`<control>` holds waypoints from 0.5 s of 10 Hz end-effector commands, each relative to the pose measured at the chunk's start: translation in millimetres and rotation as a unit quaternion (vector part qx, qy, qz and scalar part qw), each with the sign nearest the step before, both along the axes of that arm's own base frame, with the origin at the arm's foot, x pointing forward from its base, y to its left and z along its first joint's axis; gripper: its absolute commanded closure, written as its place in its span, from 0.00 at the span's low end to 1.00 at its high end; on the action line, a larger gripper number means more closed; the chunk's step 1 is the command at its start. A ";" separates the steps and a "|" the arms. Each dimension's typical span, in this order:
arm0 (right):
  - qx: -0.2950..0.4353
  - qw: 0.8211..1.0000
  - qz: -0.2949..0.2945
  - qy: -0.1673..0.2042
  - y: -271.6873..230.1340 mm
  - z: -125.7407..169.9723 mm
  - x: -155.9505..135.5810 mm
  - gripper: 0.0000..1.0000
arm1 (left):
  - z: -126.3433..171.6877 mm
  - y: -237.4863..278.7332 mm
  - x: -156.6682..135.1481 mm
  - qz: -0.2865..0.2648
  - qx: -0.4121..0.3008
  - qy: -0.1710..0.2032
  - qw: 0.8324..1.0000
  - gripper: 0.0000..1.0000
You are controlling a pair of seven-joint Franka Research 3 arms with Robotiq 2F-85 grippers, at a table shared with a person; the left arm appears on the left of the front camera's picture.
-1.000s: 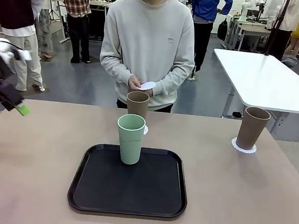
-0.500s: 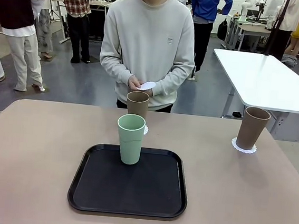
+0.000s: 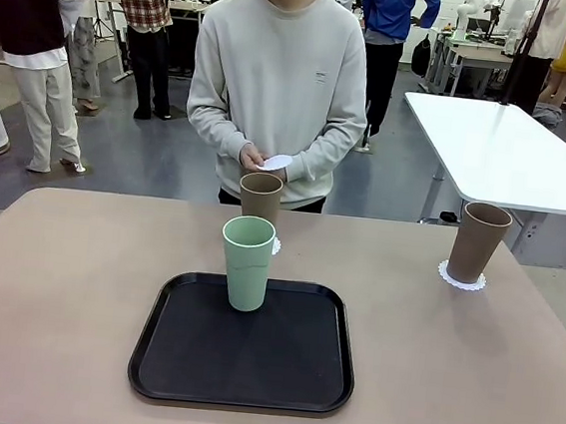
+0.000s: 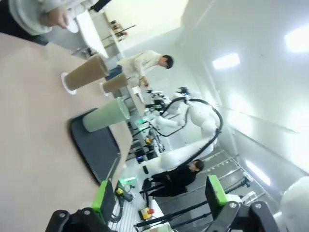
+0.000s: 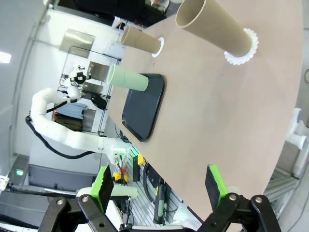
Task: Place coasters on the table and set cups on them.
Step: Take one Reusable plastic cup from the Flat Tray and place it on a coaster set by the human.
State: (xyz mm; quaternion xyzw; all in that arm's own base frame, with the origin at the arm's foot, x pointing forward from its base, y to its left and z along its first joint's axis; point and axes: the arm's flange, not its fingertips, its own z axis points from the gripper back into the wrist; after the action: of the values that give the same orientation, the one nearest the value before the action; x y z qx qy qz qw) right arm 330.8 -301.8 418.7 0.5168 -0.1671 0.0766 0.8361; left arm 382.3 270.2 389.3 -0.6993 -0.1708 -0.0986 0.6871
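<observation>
The mint green cup (image 3: 246, 264) stands upright on the black tray (image 3: 243, 354). Behind it a tan cup (image 3: 260, 198) sits on a coaster (image 3: 276, 244) on the beige table (image 3: 66, 281). A second tan cup (image 3: 479, 241) stands on a coaster (image 3: 462, 280) at the far right. The person holds the third coaster (image 3: 279, 162) in both hands at waist height. My left gripper (image 4: 159, 198) is open and empty, raised off the table's left side, with the mint cup (image 4: 106, 116) far ahead. My right gripper (image 5: 158, 181) is open and empty, well back from the nearest tan cup (image 5: 212, 26).
A white table (image 3: 500, 148) stands beyond the right far corner. Several people stand in the background. The left arm (image 5: 58, 130) appears far off in the right wrist view, past the tray (image 5: 145, 108). Bare tabletop lies on both sides of the tray.
My left gripper, at the picture's left edge one second ago, has left the front view. The cups, the coasters and the person's hands have hardly moved.
</observation>
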 end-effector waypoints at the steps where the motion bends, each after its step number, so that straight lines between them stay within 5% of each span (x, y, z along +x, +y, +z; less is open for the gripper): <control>1: 0.000 1.000 -0.001 -0.001 1.1 -0.1 0.1 0.00 | 18.2 14.2 -4.2 0.006 0.093 0.032 0.995 0.00; 5: 0.000 1.000 -0.001 -0.001 1.1 -0.1 0.1 0.00 | 37.9 16.8 -21.2 -0.014 0.157 0.046 0.986 0.00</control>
State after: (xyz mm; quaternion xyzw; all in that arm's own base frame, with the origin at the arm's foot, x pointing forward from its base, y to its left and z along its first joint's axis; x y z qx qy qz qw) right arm 330.8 -301.8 418.7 0.5168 -0.1671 0.0766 0.8361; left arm 363.6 294.2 427.3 -0.5948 -0.1218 -0.1075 0.7873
